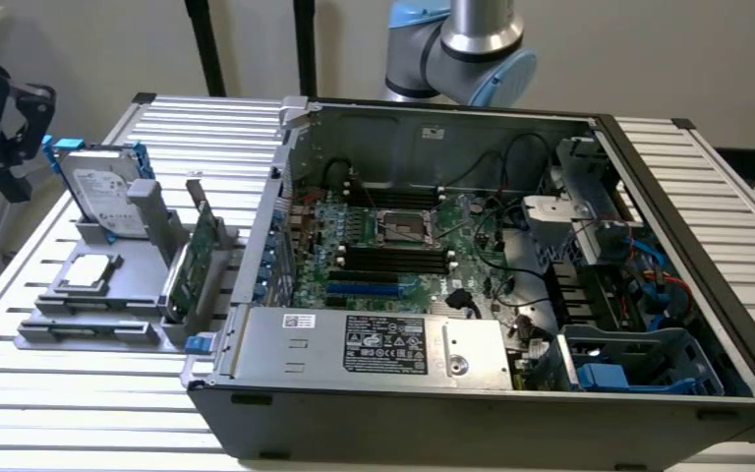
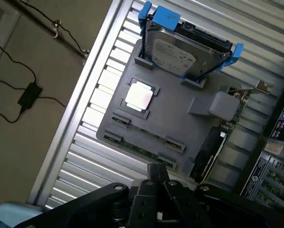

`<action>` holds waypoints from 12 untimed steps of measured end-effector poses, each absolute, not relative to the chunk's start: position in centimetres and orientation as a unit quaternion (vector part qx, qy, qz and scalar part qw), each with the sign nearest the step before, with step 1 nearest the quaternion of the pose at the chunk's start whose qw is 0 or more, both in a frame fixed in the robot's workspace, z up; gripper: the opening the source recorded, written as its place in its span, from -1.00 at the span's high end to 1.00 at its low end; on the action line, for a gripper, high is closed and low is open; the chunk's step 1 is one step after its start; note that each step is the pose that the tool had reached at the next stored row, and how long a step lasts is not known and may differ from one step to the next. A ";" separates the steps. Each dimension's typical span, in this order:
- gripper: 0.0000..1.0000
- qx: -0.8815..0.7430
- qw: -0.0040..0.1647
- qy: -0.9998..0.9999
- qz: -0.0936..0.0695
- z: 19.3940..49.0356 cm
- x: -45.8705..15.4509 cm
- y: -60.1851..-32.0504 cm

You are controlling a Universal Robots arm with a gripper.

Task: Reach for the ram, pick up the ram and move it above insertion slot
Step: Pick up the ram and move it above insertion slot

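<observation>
The ram is a thin green stick standing on its long edge in a slot along the edge of the grey fixture, held between small clips. In the exterior view the ram lies at the fixture's front. My gripper hovers above and just off that edge, its dark fingers together with nothing between them. In the exterior view the black gripper hangs at the far left, beyond the table's edge. The dark memory slots sit on the motherboard inside the open computer case.
On the fixture stand a silver hard drive with blue rails, a square processor chip and a green expansion card with a metal bracket. The slatted metal table carries everything. A cable and adapter lie on the floor.
</observation>
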State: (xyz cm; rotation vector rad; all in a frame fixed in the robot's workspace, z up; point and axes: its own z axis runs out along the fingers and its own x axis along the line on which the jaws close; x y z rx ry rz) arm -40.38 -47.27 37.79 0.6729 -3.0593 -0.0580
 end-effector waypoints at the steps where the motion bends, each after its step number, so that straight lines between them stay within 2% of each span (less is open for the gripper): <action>1: 0.79 0.224 0.005 -0.974 -0.018 37.8 -40.4 -47.3; 12: 0.79 0.320 0.006 -0.947 -0.018 37.8 -40.4 -47.3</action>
